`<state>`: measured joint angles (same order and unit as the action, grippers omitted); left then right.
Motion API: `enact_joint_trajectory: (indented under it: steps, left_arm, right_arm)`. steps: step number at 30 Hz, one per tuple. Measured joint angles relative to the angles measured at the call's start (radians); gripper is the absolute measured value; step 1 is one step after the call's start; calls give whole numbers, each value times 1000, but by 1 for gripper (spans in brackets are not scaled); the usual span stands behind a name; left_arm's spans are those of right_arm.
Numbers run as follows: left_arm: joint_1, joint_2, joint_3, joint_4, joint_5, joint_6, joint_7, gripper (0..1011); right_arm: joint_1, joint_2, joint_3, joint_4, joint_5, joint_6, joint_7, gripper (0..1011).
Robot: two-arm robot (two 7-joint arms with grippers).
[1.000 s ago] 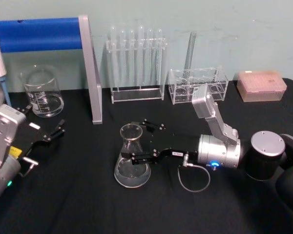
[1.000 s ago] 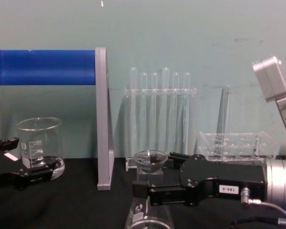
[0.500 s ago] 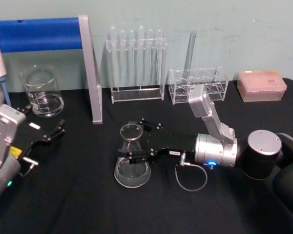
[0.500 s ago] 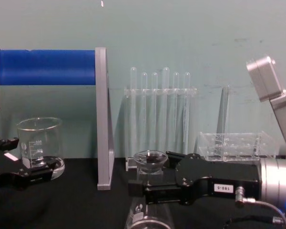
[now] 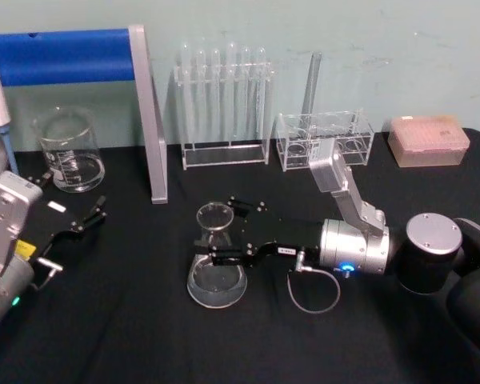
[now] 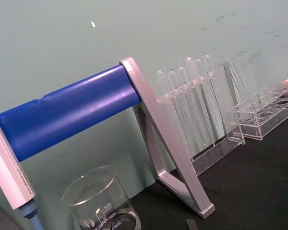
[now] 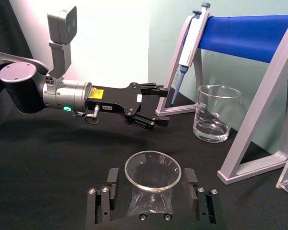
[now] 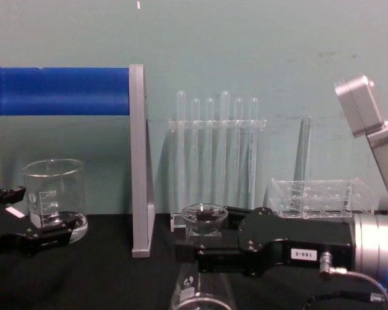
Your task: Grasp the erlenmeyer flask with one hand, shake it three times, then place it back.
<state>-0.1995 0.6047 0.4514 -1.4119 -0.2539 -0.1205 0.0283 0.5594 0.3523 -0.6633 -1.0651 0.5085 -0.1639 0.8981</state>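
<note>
Erlenmeyer flask (image 5: 216, 276) stands upright on the black counter (image 5: 128, 328), front-centre. R claw (image 5: 225, 230) reaches in from the right at neck height. It's open, one finger (image 7: 112, 178) each side of the neck w/ a slim gap both sides, so not gripping. L claw (image 5: 70, 200) sits low at the counter's left edge, also open, just in front of the beaker (image 5: 68, 152). Test-tube rack (image 5: 224, 104) stands by the back wall.
</note>
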Motion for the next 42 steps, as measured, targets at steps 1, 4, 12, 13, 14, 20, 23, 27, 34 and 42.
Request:
enact_joint_trajectory:
  steps: [1, 4, 12, 13, 14, 20, 23, 27, 34, 42]
  left_arm:
    - [0, 0, 0, 0, 0, 0, 0, 1001]
    - [0, 0, 0, 0, 0, 0, 0, 1001]
    - [0, 0, 0, 0, 0, 0, 0, 1001]
    - [0, 0, 0, 0, 0, 0, 0, 1001]
    - [0, 0, 0, 0, 0, 0, 0, 1001]
    - [0, 0, 0, 0, 0, 0, 0, 1001]
    - [0, 0, 0, 0, 0, 0, 0, 1001]
    - [0, 0, 0, 0, 0, 0, 0, 1001]
    - [0, 0, 0, 0, 0, 0, 0, 1001]
    - [0, 0, 0, 0, 0, 0, 0, 1001]
  right_arm:
    - [0, 0, 0, 0, 0, 0, 0, 850]
    - [0, 0, 0, 0, 0, 0, 0, 762]
    - [-1, 1, 1, 0, 1, 1, 0, 534]
    - [-1, 1, 1, 0, 1, 1, 0, 487]
    - [-1, 1, 1, 0, 1, 1, 0, 471]
    - [-1, 1, 1, 0, 2, 1, 0, 449]
    - [-1, 1, 1, 0, 2, 1, 0, 449]
    - [-10, 7, 10, -15, 2, 4, -18, 449]
    - [-51, 38, 47, -116, -1, 20, -101, 449]
    - [-121, 93, 103, -278, -2, 69, -212, 449]
